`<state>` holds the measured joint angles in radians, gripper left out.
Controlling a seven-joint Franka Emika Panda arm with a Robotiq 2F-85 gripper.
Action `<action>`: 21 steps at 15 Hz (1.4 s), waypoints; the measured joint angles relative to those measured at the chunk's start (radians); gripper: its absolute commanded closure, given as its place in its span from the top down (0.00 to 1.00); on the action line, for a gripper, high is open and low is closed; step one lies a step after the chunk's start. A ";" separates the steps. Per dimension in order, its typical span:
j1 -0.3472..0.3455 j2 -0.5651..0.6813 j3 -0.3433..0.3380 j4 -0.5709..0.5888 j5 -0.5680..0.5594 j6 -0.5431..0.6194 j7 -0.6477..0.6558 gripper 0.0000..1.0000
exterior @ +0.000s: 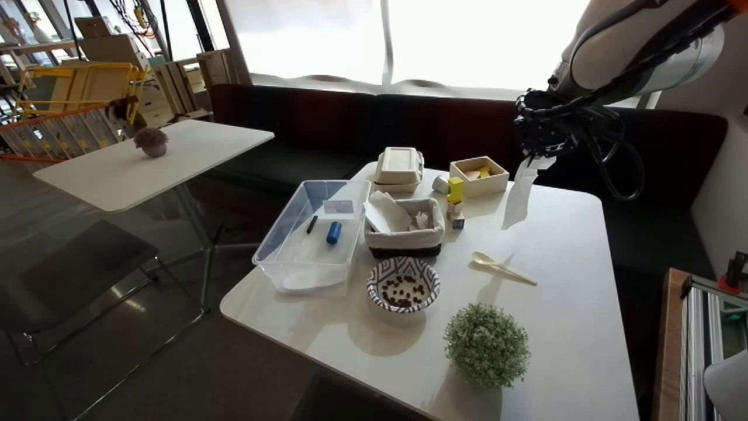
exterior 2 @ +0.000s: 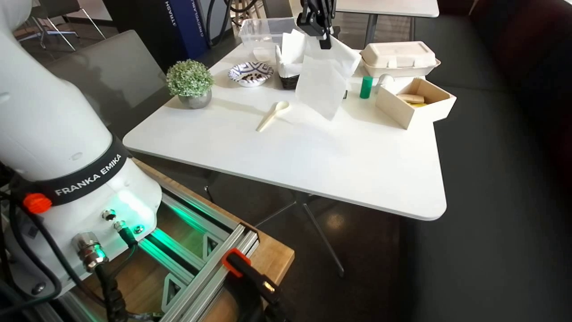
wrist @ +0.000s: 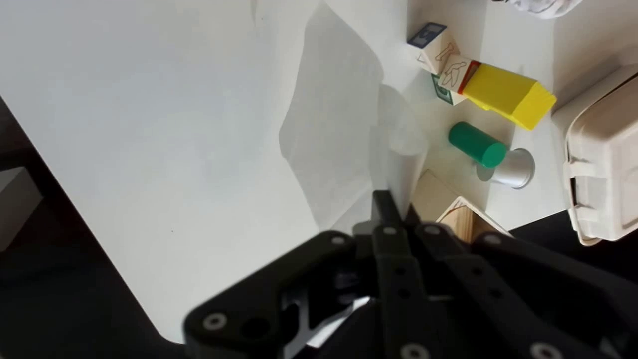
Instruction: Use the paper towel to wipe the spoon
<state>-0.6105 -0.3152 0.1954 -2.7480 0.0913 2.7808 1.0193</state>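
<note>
The paper towel (exterior 2: 322, 85) was clamped in the claw (wrist: 398, 209), the fingertips (wrist: 385, 207) being closed on its upper end, and the sheet was held hanging above the counter (exterior 2: 353, 156). It could not be told whether its lowest corner was touching the surface. In both exterior views the pale spoon (exterior: 504, 269) was seen lying flat on the counter, near the towel yet apart from it. Also near the towel, a yellow block (wrist: 503, 94) was stacked on lettered blocks (wrist: 441, 55), with a green cylinder (wrist: 473, 142) and a silvery cup (wrist: 516, 169) placed nearby. A wooden box (exterior: 485, 185) was partly filled with small pieces (exterior 2: 413, 98), and near the cup a lidded container (exterior 2: 397, 56) was set down. Farther out, white paper (exterior: 388, 213) was contained in a lined basket (exterior: 409, 251). Just beside it were placed a patterned bowl (exterior: 403, 267), in which dark bits (exterior: 405, 302) were scattered, and a clear bin (exterior: 310, 275), in which a blue cylinder (exterior: 333, 233) and a black marker (exterior: 312, 224) were held. Near the counter's edge a potted plant (exterior: 487, 345) was stood, and along another side a dark bench (exterior 2: 496, 179) was seen.
</note>
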 measured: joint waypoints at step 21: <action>0.348 0.369 -0.570 0.047 0.322 0.236 -0.610 0.00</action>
<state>-0.2621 0.0537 -0.3747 -2.7010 0.4132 3.0166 0.4096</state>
